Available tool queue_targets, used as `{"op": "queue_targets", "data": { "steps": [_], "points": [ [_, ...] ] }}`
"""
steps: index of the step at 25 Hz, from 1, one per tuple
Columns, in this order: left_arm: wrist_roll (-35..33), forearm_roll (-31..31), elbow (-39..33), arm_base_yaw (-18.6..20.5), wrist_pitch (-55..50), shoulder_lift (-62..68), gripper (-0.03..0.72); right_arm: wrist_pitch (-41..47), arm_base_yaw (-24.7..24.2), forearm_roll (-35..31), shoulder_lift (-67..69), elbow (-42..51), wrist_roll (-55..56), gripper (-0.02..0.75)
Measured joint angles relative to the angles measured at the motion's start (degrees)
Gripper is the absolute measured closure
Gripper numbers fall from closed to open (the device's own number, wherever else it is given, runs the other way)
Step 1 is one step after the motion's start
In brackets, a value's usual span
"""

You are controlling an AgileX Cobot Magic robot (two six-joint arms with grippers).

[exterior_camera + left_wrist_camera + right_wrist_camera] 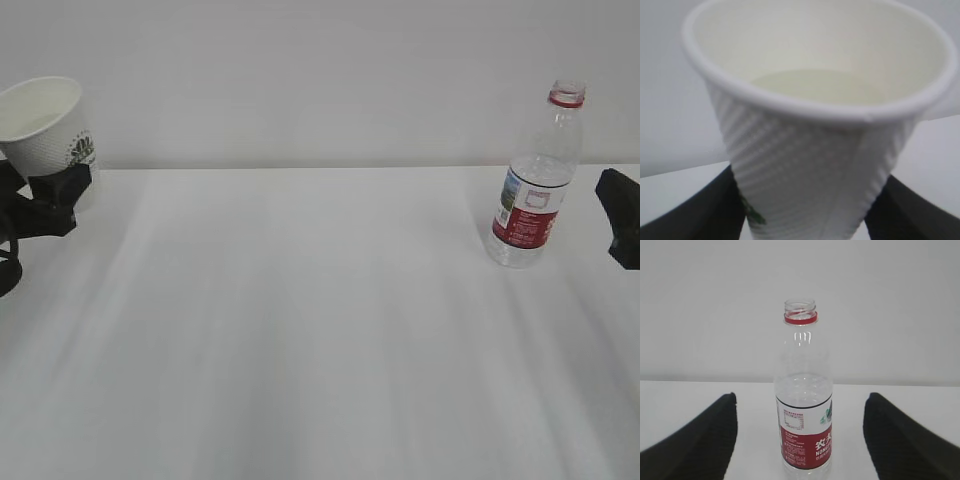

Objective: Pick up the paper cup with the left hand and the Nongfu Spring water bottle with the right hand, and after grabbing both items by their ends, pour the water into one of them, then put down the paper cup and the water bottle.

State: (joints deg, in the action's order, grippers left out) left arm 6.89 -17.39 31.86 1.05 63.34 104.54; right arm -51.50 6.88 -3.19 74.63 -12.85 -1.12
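Mostly cropped: my left hand [40, 200], jaws clamping the paper cup [50, 135] with water [810, 85]; right hand [622, 228] jaws wide, Nongfu Spring water bottle [532, 180] standing free on tabletop [300, 320].

Bare test bench, plain white table [320, 330], blank white wall [320, 70]

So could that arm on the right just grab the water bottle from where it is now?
Probably yes. The right hand has its jaws wide open, the water bottle stands upright and centred between them in the wrist view, untouched, and nothing lies between. It would only need to move forward and close.
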Motion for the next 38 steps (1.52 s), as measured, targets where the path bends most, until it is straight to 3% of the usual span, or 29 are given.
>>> {"op": "queue_targets", "data": {
  "steps": [10,29,38],
  "points": [
    [2.2,2.3,0.0,3.4,0.0,0.0,0.200,0.0,0.0,0.0,0.0,0.0,0.0,0.148],
    [3.5,2.6,0.2,3.4,-0.1,7.5,0.200,0.0,0.0,0.1,0.0,0.0,0.0,0.149],
    [3.5,2.6,4.6,3.4,-0.1,12.8,0.202,0.7,0.0,0.1,0.0,0.0,0.0,0.148]
  ]
}}
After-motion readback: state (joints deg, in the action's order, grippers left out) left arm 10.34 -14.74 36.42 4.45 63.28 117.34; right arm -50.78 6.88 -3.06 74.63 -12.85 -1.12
